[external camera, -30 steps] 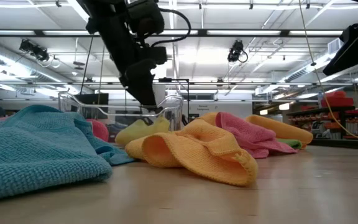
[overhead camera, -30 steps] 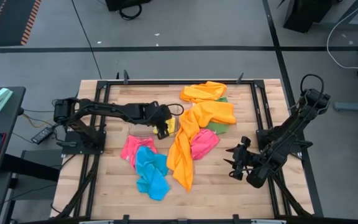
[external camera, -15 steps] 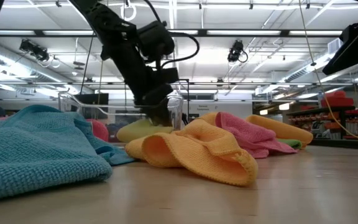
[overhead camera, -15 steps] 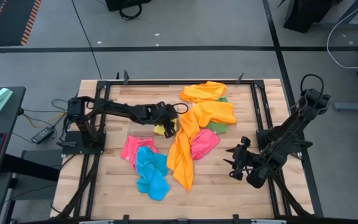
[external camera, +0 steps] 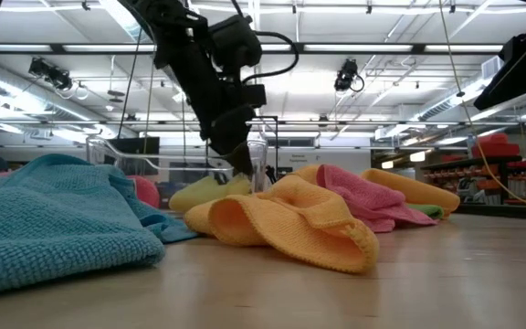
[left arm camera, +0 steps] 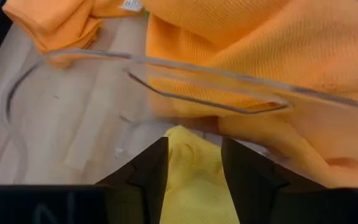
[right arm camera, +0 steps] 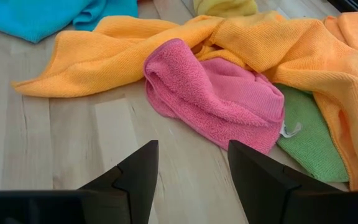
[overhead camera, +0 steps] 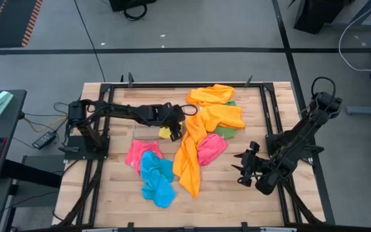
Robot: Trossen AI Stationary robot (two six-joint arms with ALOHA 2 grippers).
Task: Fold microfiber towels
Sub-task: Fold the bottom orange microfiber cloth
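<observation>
Left gripper (overhead camera: pixel 174 131) down over the yellow towel (overhead camera: pixel 167 133), fingers spread, a dark finger (left arm camera: pixel 146 171) on either side of the yellow fabric in the left wrist view. Not yet closed on anything, as far as can be told.

Yellow towel bunched inside the clear plastic bin (overhead camera: pixel 145 133), up against the bin wall on the side nearest the long orange towel (overhead camera: pixel 195 148). Bin's curved rim (left arm camera: pixel 166 68) right ahead of the fingers, orange cloth pressed against its outside.

Everything else placed from the bin: a pink towel (overhead camera: pixel 134 154) and the blue towel (overhead camera: pixel 156 179) just beyond its near side, a second orange towel (overhead camera: pixel 211 95) off past its far right corner, a second pink towel (right arm camera: pixel 219 99) and the green towel (right arm camera: pixel 312 146) on the far side of the long orange one.

Right gripper (overhead camera: pixel 245 167) parked well apart from the bin, open, empty, looking across at the pile.

Likely step: pulling the yellow towel out of the bin. Best done by pinching a single raised fold rather than the whole wad. Lifting straight up to clear the rim before swinging toward bare wood. Worth watching that the fingers stay inside the wall, away from the orange cloth, to avoid dragging the bin along.
</observation>
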